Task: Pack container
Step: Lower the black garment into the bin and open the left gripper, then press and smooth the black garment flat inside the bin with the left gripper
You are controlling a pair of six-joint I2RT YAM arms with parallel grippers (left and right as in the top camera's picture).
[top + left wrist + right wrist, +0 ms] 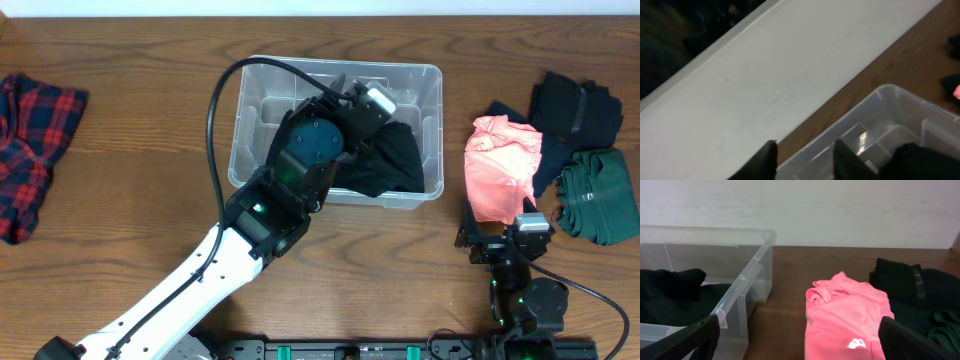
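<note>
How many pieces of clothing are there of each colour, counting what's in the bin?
Red plaid garment: 1
Pink garment: 1
Dark green garment: 1
Black garments: 2, one inside the container
Navy garment, partly under the pink: 1
Total: 6

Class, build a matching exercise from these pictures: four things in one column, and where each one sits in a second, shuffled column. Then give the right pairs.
Things
1. pink garment
2. red plaid shirt
3. dark green garment
4. left gripper

Places
A. far left edge of the table
B. above the container
C. far right of the table
D. on the table just right of the container

Pairs: 1-D, 2-A, 3-C, 4-B
</note>
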